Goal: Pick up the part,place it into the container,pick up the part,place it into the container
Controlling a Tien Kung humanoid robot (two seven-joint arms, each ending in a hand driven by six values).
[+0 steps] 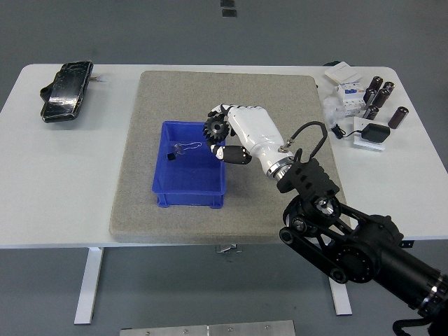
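A blue plastic bin (189, 190) stands on the grey mat (140, 140) in the middle of the table. Inside it lies a small clear part with a black end (179, 150). My right hand (222, 133), white with black joints, hovers over the bin's right rim. Its fingers are curled on a black gear (215, 127), held just above the bin's back right corner. My right arm comes in from the lower right. My left arm is out of view.
A black packet (66, 91) lies at the table's back left. At the back right stand several dark cylinders (378, 94), white boxes (344, 72) and a black device (376, 133) with a cable. The white table (63, 182) borders the mat.
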